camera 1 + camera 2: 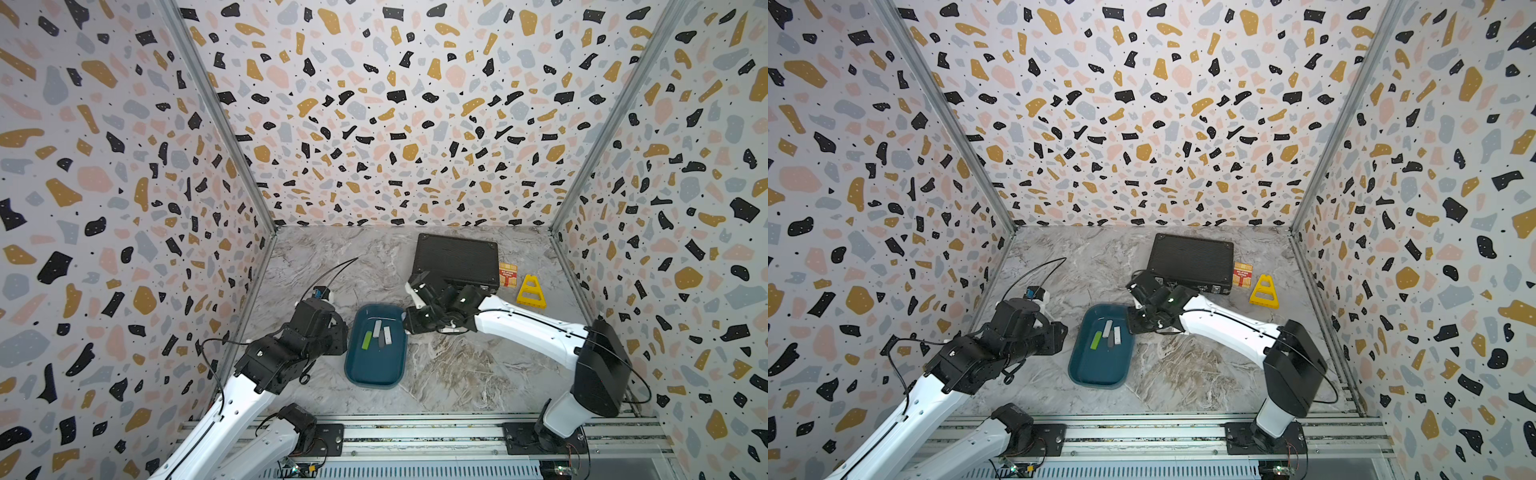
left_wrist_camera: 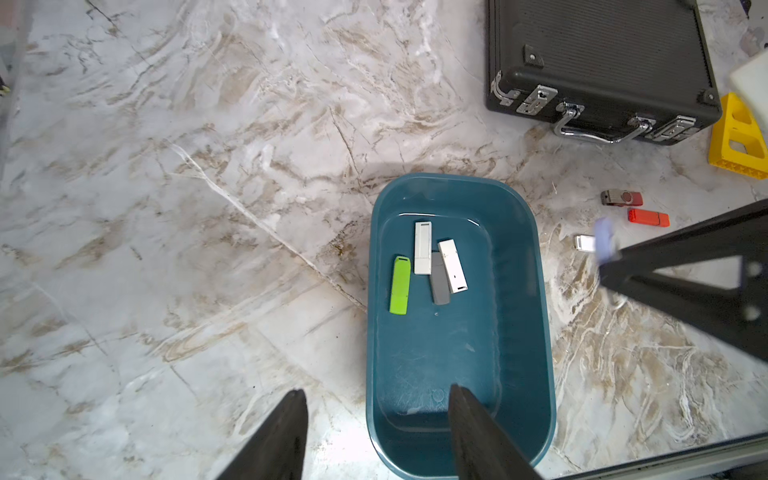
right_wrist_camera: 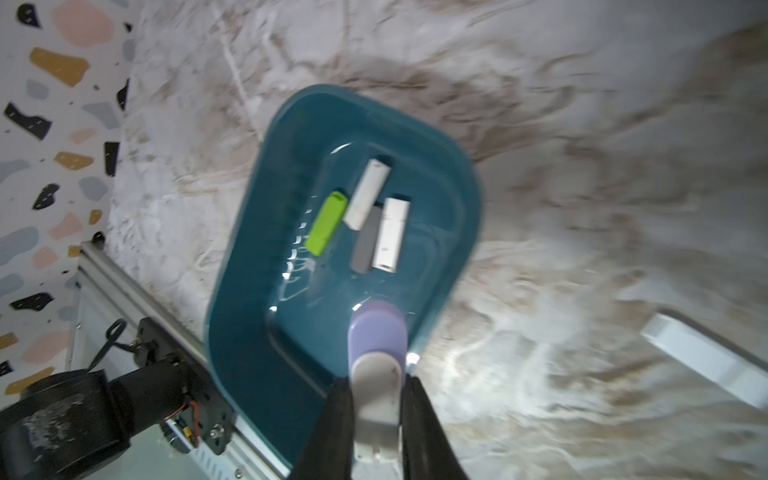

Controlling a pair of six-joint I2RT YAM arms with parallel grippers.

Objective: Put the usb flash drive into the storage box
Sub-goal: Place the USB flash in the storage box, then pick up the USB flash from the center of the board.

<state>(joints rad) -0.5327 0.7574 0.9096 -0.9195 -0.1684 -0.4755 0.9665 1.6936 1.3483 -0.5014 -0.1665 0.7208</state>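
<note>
right gripper [image 3: 376, 384]: my jaws clamped on the lilac usb flash drive [image 3: 378, 332] | axis: drive runs straight out from my fingers; tip toward the storage box [image 3: 249, 232] just ahead; 4 sticks [image 3: 368, 193] inside | left gripper [image 2: 376, 390]: jaws apart, empty, over box's end

A grey-and-tan marble-patterned tabletop [image 1: 457, 374] carried everything. A dark teal-blue shallow plastic storage box [image 1: 376, 370] sat on it, partly under the left gripper [image 2: 377, 390] and just beside the right gripper [image 3: 376, 390]. Near the right gripper, on its side away from the box, lay a white plastic stick [image 2: 585, 242], an orange capped stick [image 2: 648, 217] and a red stick with a metal swivel [image 2: 621, 198]. Beyond that gripper rested a black ribbed briefcase with metal latches [image 1: 455, 257]. Past the briefcase were a small red-and-gold box [image 1: 508, 274] and a yellow triangular plastic frame [image 1: 531, 293].
</note>
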